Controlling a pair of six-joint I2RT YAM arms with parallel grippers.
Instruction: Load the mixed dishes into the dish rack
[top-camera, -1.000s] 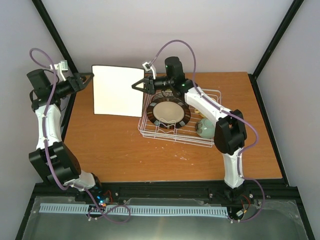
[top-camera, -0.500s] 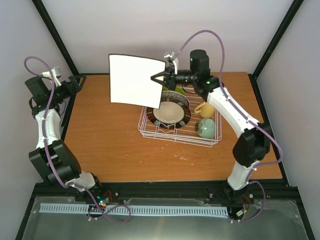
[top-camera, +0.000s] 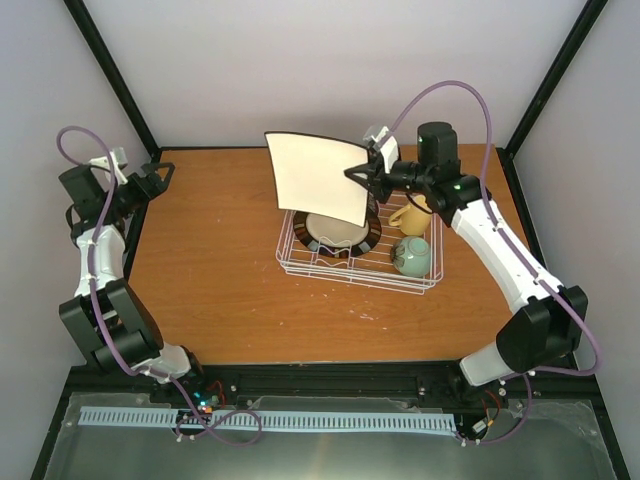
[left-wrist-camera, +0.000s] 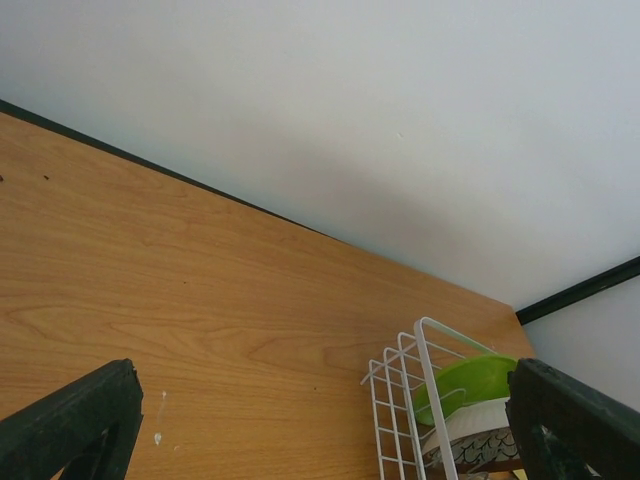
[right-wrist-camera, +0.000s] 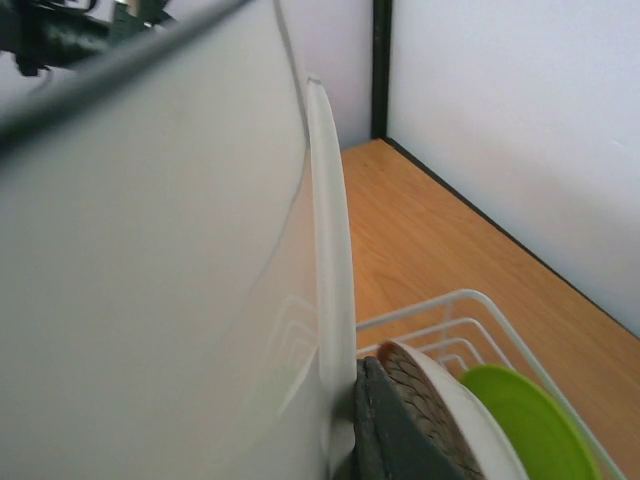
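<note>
1. Right gripper (top-camera: 360, 173): one, pinching the right edge of the one white square plate (top-camera: 315, 182).
2. The square plate is held upright and slightly tilted, off the table (top-camera: 220, 290), over the far left part of the dish rack (top-camera: 370, 268). Whether it touches the rack or the dishes below cannot be told.
3. Left gripper (top-camera: 158, 178): one, fingers spread wide with nothing between them, at the far left edge of the table, well apart from the rack.
4. Dish rack: one, white wire, on the right half of the table.
5. Plates counted in the rack: two clearly. One dark-rimmed plate (top-camera: 335, 238) stands on edge just below the held plate. One green plate (right-wrist-camera: 520, 415) stands just behind it, as the right wrist view shows.
6. The left wrist view shows a patterned edge (left-wrist-camera: 478, 452) under the green plate; which plate this is cannot be told.
7. Yellow mug (top-camera: 408, 217): one, in the right part of the rack.
8. Mint bowl (top-camera: 412, 257): one, just in front of the mug.
</note>
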